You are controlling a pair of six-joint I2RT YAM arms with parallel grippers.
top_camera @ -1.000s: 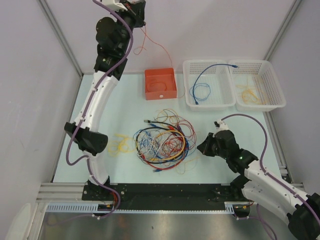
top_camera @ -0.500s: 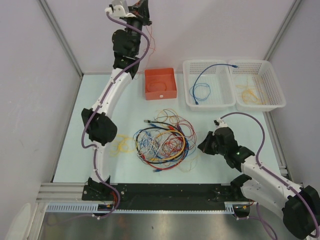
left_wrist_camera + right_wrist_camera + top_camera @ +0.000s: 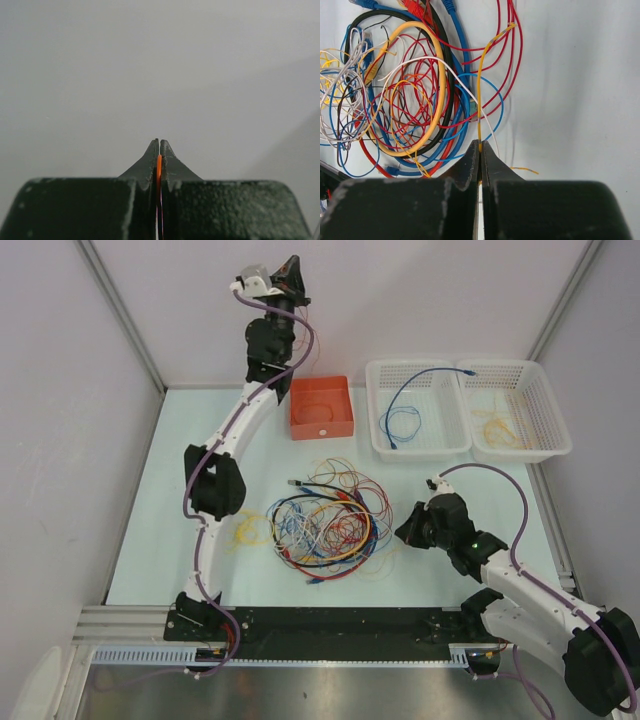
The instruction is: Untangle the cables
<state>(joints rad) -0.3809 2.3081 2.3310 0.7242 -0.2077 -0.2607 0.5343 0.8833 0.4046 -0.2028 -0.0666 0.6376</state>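
Closed jaws of right gripper [image 3: 480,146] pinch one yellow cable [image 3: 479,100] at the tips. It runs into the multicolored cable tangle [image 3: 405,90] on pale table [image 3: 580,90].

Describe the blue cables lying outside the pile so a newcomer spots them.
Find the two white baskets at the table's far right. The left basket holds two blue cables, a thick dark one and a thin light coiled one. Unlike the blues in the central tangle, they lie outside it.

Lab robot cell — white wall panels [image 3: 60,440], aluminium rail [image 3: 125,622].
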